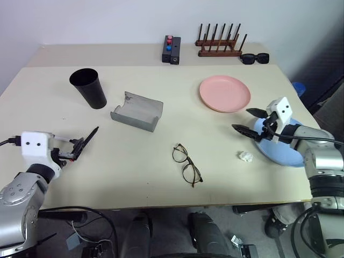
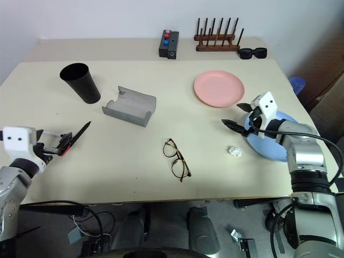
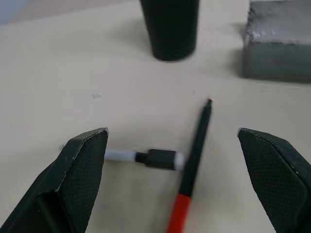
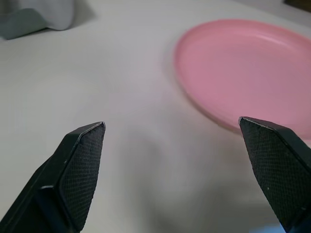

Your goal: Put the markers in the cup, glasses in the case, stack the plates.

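Where the right arm crosses it, blue plate half hidden, both end effectors released, marker cut off.

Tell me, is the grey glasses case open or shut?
Open: the case lies with its lid up and its hollow interior exposed; nothing visible inside.

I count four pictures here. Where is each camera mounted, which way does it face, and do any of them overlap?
Left and right eye views: on the head, looking down over the beige table; both arms show, left gripper, right gripper.
Left wrist view: along its open fingers at the slim black red-ended marker, with the tall black plastic cup beyond.
Right wrist view: along its open fingers toward the round salmon pink plate.
Shared: the grey felt case appears in all.
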Tool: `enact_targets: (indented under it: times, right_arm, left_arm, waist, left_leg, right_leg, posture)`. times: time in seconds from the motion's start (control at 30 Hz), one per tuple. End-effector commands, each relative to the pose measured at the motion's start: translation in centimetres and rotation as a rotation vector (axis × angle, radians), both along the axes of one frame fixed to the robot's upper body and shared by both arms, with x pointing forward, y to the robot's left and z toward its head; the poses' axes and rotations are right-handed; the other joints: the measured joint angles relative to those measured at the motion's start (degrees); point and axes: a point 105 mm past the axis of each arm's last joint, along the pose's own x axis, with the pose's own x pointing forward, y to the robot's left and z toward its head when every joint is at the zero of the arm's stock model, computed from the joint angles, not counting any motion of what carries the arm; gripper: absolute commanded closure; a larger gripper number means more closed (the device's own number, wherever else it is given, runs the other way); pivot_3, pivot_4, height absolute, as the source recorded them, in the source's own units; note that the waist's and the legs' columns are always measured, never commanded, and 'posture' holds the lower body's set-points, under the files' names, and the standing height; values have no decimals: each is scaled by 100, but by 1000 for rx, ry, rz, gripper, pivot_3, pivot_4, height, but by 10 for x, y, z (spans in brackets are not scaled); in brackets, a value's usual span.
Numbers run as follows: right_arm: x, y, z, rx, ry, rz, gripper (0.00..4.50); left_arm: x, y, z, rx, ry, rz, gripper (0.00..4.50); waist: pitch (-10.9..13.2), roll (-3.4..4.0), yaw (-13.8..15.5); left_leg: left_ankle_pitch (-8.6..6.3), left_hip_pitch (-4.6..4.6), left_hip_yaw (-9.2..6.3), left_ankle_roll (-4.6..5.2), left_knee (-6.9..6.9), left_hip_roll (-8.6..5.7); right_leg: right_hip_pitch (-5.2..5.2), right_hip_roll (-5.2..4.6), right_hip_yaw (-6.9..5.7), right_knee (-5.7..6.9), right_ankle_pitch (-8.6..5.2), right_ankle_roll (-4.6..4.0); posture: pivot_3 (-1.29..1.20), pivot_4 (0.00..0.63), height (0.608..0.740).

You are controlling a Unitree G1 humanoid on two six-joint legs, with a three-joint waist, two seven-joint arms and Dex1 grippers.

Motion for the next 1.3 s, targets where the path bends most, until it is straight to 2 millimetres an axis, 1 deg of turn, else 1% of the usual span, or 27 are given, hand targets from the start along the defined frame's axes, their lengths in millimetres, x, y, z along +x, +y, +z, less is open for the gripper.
enact_targets:
  times: [0.03,0.17,0.3,0.43,0.53,0.6,0.7,0.8,0.97,1.03,1.13,1.23,1.3]
  right_arm:
    - [0,14,21,5,-91,32,0]
    - [-8,26,17,21,-102,48,0]
    - [-18,28,18,31,-112,42,0]
    - [-24,32,20,40,-119,37,0]
    - [-23,34,20,44,-114,35,0]
    - [-21,40,21,50,-112,43,0]
    - [-19,50,23,62,-113,62,0]
    - [-18,58,24,75,-114,75,0]
    - [-17,67,25,85,-116,96,0]
    - [-18,70,27,93,-118,108,0]
    - [-25,75,28,98,-97,158,0]
    - [-54,90,31,72,-45,332,0]
    - [-69,99,32,45,-20,423,0]
  left_arm:
    - [9,-5,7,63,46,-32,45]
    - [18,-4,2,85,153,-42,45]
    - [21,-7,5,42,215,-69,45]
    - [9,1,2,23,279,-72,45]
    - [-1,0,-3,-5,331,-80,45]
    - [-5,-1,-8,-14,362,-82,45]
    - [-6,-2,-12,-19,390,-76,45]
    - [0,-2,-14,-24,391,-68,45]
    - [20,-2,-22,-42,417,-51,45]
    - [31,-6,-24,-47,412,-70,45]
    - [38,-15,-25,-73,419,-109,45]
    - [40,-19,-26,-78,418,-129,803]
    - [40,-21,-28,-75,421,-136,1834]
  waist:
    - [0,0,15]
    - [0,0,5]
    - [0,0,-1]
    - [0,0,-25]
    - [0,0,-11]
    - [0,0,-5]
    - [0,-1,6]
    - [0,-1,7]
    - [-1,-1,7]
    - [-3,3,24]
    - [-4,4,29]
    - [-4,5,52]
    - [-4,5,41]
  left_leg:
    - [0,-1,-3,0,3,0]
    - [0,0,-5,0,5,0]
    - [0,-1,-7,0,-2,1]
    - [0,2,-7,0,-1,2]
    - [0,3,-7,0,-1,2]
    - [0,2,-7,0,0,2]
    - [0,2,-7,0,5,2]
    - [0,2,-7,0,6,2]
    - [0,2,-8,0,6,1]
    - [0,3,-8,0,5,1]
    - [1,4,-9,0,7,0]
    - [0,4,-9,0,6,0]
    - [0,4,-10,0,4,0]
  right_leg:
    - [0,1,-1,2,0,0]
    - [2,3,-1,2,-1,1]
    - [1,4,-2,4,-3,7]
    - [0,5,0,7,-3,6]
    - [0,4,-1,7,-4,5]
    - [0,3,-1,6,-4,4]
    - [2,3,-1,6,-3,2]
    - [2,2,-1,6,-2,1]
    - [3,3,-2,6,-2,2]
    - [5,3,-3,6,-2,3]
    - [6,3,-3,9,-1,3]
    - [7,3,-3,8,-2,4]
    - [8,3,-3,8,-4,7]
  posture:
    - [0,150,740]
    - [0,150,740]
    - [0,150,740]
    - [0,150,740]
    - [0,150,740]
    - [0,150,740]
    - [0,150,740]
    - [0,150,740]
    - [0,150,740]
    - [0,150,740]
    - [0,150,740]
    - [0,150,740]
    - [0,150,740]
